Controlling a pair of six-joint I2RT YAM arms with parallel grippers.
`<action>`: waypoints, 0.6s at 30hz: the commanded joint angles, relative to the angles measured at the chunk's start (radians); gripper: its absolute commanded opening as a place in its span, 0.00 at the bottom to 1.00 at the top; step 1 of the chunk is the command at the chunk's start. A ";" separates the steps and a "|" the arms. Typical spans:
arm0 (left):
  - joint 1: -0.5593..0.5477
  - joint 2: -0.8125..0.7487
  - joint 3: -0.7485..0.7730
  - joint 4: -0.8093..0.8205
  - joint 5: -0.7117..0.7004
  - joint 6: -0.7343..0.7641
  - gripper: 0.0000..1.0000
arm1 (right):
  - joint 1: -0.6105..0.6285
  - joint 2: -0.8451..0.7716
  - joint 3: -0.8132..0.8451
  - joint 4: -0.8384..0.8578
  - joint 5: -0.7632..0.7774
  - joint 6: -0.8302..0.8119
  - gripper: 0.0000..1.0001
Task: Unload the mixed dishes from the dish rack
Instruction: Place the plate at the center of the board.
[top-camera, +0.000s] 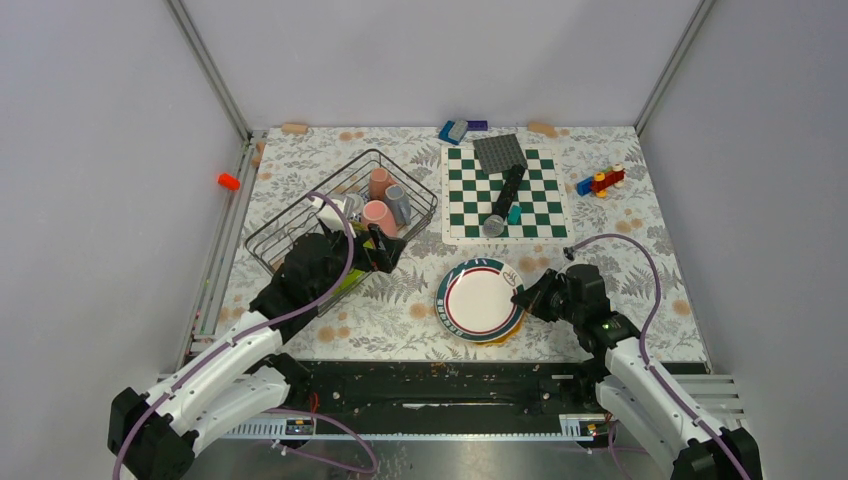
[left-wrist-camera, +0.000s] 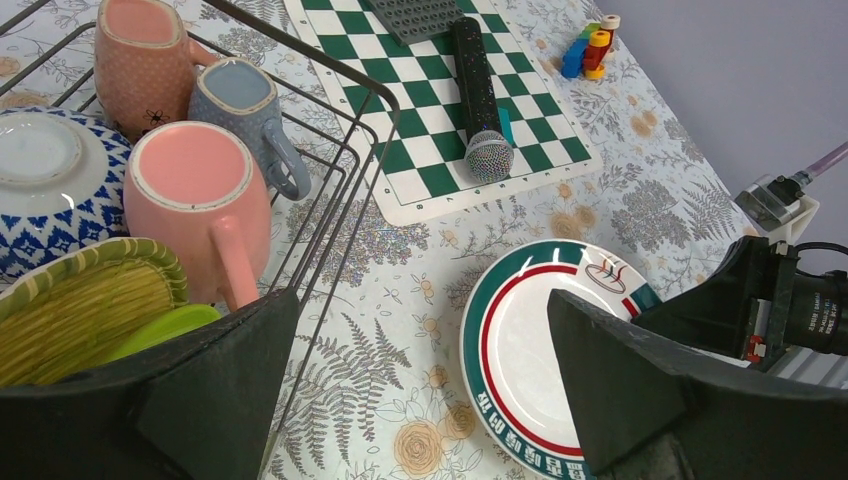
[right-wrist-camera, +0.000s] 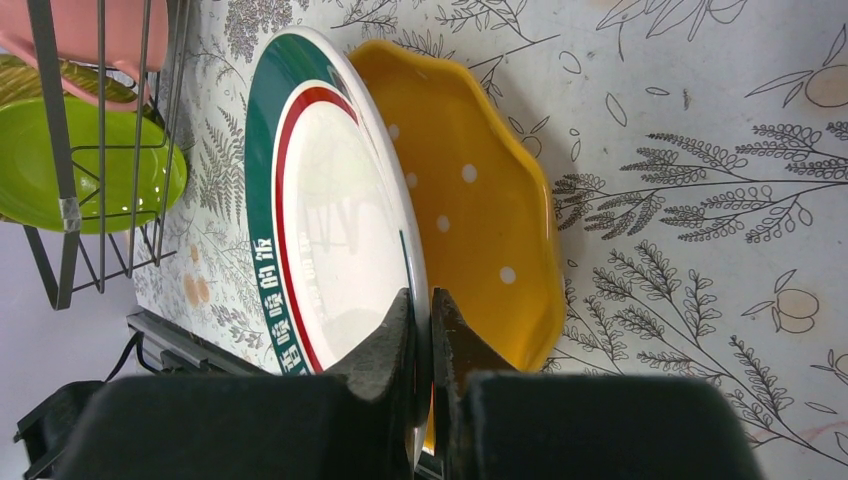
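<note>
My right hand (right-wrist-camera: 430, 310) is clenched on the rim of the white plate (right-wrist-camera: 330, 220) with the green and red border, one finger above it and one below. That plate sits on the yellow plate (right-wrist-camera: 480, 220) at the lower centre of the overhead view, on the worktop (top-camera: 400, 310) and outside the dish rack (top-camera: 270, 225). I cannot tell whether it is fully settled or a little tilted.

My worry is the lower finger, which is wedged between the two plates. If I pull back without letting go first, I could drag both plates. If I let go while the white plate is tilted, it may slide off the yellow plate's wavy edge.

My left hand (left-wrist-camera: 420, 340) is released, spread wide and grasping nothing, at the rack's lower right corner in the overhead view. One finger sits over the rack and the other over the worktop, so reaching down from here could catch a finger on the wire. It could also knock the handle of the nearer pink mug (left-wrist-camera: 190, 190).

Besides that mug, the rack holds a second pink mug (left-wrist-camera: 140, 55), a grey mug (left-wrist-camera: 240, 100) and a blue patterned bowl (left-wrist-camera: 50, 190). It also holds a ribbed yellow-green dish (left-wrist-camera: 80, 310) and the lime-green plate (left-wrist-camera: 165, 325).
</note>
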 joint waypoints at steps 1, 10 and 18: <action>0.000 0.002 0.006 0.042 0.022 0.018 0.99 | 0.006 0.001 0.006 -0.018 0.051 -0.032 0.02; 0.000 0.008 0.007 0.037 0.022 0.024 0.99 | 0.006 -0.003 -0.003 -0.024 0.046 -0.039 0.20; 0.000 0.018 0.016 0.030 0.019 0.024 0.99 | 0.006 0.018 -0.005 -0.023 0.034 -0.058 0.38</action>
